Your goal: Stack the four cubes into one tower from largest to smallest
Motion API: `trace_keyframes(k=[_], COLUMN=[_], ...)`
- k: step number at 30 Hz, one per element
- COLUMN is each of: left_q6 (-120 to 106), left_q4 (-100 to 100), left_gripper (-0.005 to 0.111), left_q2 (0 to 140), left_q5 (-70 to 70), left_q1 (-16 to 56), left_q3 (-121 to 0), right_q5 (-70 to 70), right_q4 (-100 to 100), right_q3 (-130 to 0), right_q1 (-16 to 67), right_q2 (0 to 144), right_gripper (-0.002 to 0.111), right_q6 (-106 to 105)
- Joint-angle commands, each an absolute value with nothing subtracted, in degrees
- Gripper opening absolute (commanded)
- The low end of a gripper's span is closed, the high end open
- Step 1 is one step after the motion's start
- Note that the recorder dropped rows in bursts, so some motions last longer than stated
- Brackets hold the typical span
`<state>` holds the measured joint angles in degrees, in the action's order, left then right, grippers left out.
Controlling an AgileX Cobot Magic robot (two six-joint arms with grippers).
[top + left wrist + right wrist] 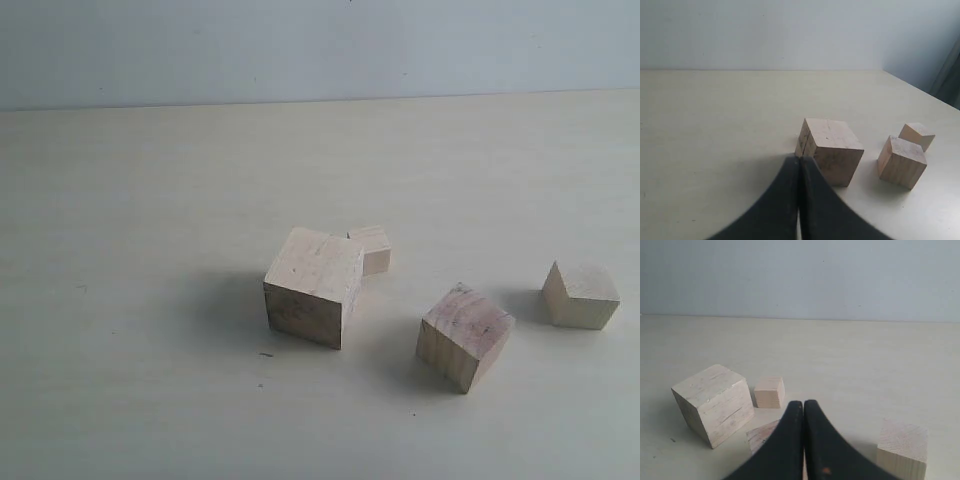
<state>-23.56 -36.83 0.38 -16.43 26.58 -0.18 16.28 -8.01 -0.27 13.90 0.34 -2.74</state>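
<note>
My four cubes sit apart on the pale table (150,200), none stacked on another. The largest cube (313,287) is near the middle, pinkish-tan with dark specks and a darker near face, turned so one corner edge faces the near side. The smallest cube (371,248) is pale and plain and sits just beside the big one's far right corner; I cannot tell whether they touch. The second cube (464,335), also pinkish with dark flecks on top and straight grain on its sides, lies to the near right of the largest, turned at an angle. The third cube (581,294), paler, is farthest right and well apart from the others.

My left gripper (799,162) has its dark fingers pressed together with nothing between them, held well back from and above the largest cube. My right gripper (803,405) is likewise pressed together and empty, with its tips held high above the table and back from the cubes
</note>
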Motion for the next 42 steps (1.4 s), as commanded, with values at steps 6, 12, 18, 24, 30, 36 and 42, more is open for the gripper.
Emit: trace_keyframes(k=[6,12,18,24,30,36,42], left_q6=[-23.83,-23.83,-23.83,-23.83,-23.61,-23.61,-23.61], left_q4=[-36.57,-36.57,-36.57,-36.57,-39.1,-64.73,-79.48], left_gripper=[0.0,0.0,0.0,0.0,0.0,0.0,0.0], left_q2=[0.0,0.0,0.0,0.0,0.0,0.0,0.0], left_q5=[-16.09,-16.19,-16.19,-16.0,-14.51,-7.88,-1.94], left_q1=[26.57,26.57,26.57,26.57,26.57,26.57,26.57], left_q3=[0.0,0.0,0.0,0.0,0.0,0.0,0.0], right_q5=[15.35,15.35,15.35,15.35,15.35,15.35,15.35], right_q4=[-7.51,-7.51,-7.51,-7.51,-7.51,-7.51,-7.51], right_q3=[0.0,0.0,0.0,0.0,0.0,0.0,0.0], right_q1=[13.61,13.61,13.61,13.61,13.61,13.61,13.61], right_q2=[0.0,0.0,0.0,0.0,0.0,0.0,0.0], right_gripper=[0.0,0.0,0.0,0.0,0.0,0.0,0.0], right_q6=[-2.69,-2.69,-2.69,-2.69,-2.69,-2.69,-2.69])
